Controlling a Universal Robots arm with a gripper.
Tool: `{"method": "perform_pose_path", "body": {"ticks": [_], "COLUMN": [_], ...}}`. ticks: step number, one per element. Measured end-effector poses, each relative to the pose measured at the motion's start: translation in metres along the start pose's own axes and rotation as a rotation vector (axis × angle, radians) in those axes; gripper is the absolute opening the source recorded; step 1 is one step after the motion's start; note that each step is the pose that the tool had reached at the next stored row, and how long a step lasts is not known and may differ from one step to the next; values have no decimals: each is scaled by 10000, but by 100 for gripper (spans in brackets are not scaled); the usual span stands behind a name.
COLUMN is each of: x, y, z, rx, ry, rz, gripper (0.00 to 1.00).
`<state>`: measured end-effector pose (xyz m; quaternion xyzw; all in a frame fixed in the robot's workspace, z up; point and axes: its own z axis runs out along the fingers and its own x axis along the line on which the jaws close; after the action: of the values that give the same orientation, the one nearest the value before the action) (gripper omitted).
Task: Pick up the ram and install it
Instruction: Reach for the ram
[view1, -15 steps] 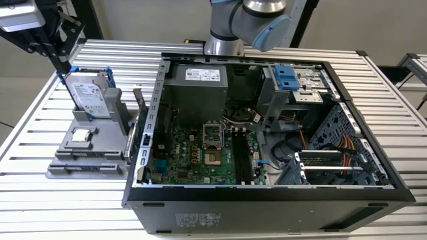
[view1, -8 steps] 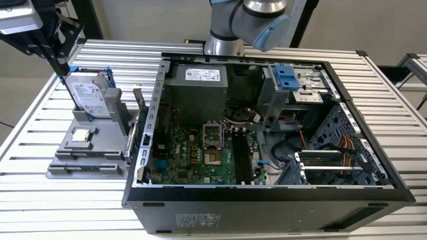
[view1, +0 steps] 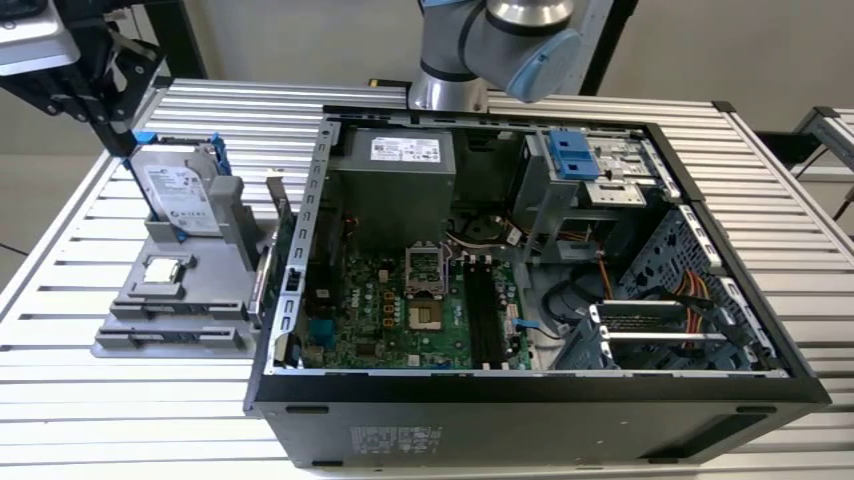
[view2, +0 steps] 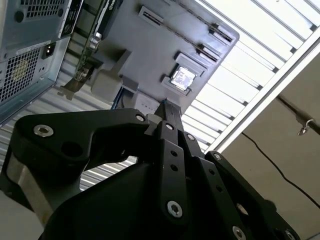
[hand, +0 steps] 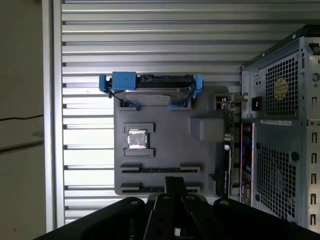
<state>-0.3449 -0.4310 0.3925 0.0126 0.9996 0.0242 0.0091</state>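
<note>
Pincer (hand: 175, 182) pressed together, seemingly empty, above the grey holder (hand: 170, 137); motherboard slots (view1: 486, 315) look bare; ram not yet installed.

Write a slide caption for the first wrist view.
Pincer poised above the grey parts tray carrying a hard drive and processor chip, beside the computer case.

White label (view1: 404, 150) on power supply (view1: 387, 195), sticker (view1: 178, 192) on hard drive (view1: 194, 160), print unreadable
</note>
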Motion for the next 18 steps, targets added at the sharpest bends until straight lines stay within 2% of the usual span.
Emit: {"method": "perform_pose_path", "body": {"ticks": [18], "x": [4], "y": [-115], "z": [-5], "rx": [0], "ry": [0], "rz": [0], "gripper": [0]}}
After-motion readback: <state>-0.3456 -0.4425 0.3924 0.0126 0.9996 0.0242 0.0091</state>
